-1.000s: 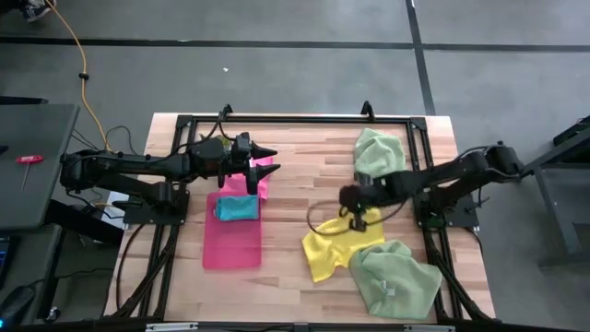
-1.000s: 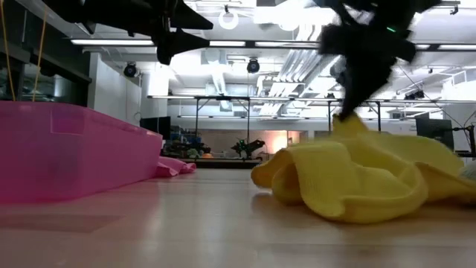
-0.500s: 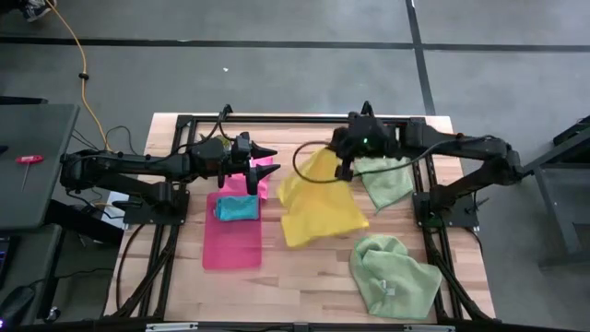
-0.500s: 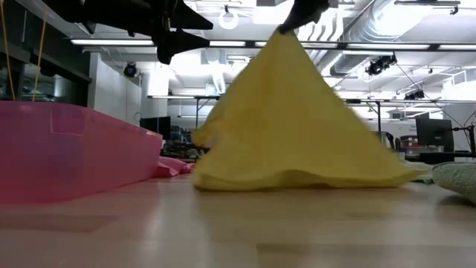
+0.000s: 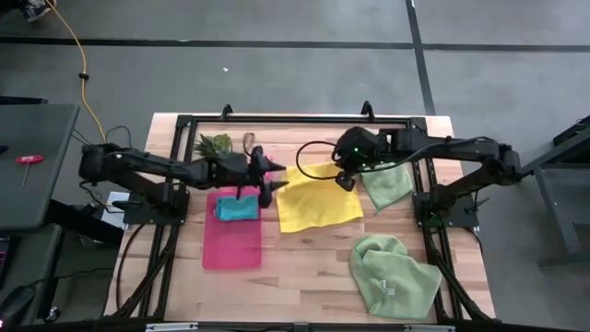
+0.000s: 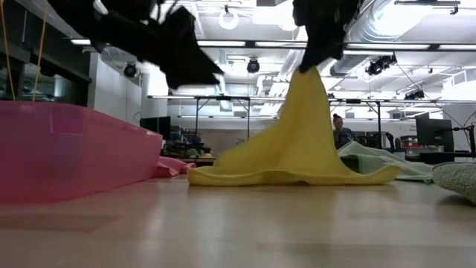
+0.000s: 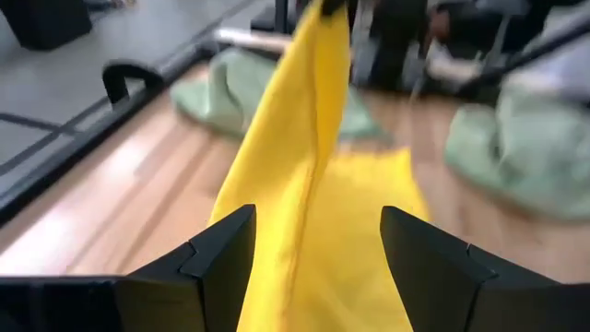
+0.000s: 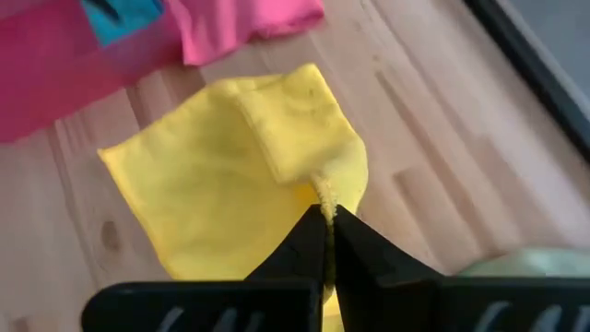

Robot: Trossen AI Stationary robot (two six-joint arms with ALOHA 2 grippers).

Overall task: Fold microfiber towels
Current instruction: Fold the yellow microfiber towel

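— Yellow towel first: where is it, and what surrounds it?

— It lies mostly spread on the wooden desk near the middle. One corner is pinched and lifted by the right pincer, whose fingers are closed tight on the cloth; the right wrist view shows the hem caught between the two tips. In the low view the towel rises as a peak from the desk to that pincer.

— And around it?

— A pale green towel lies just beside its right edge, under the right arm. A second pale green towel sits crumpled nearer the front right corner, apart from the yellow one. On the other side is the pink tray with the teal towel in it. A hot pink towel shows behind the tray in the low view. A small green plant stands near the back rail.

— Anything in the way?

— The left pincer hovers at the yellow towel's left edge, above the tray's back end, fingers spread wide with the raised cloth showing between them in the left wrist view. A person shows far off in the room.

— What differs from half a second ago?

— The yellow towel hung broad and high then; now it has come down and lies flatter. The right pincer has dropped lower and toward the front. The left arm has come down lower.
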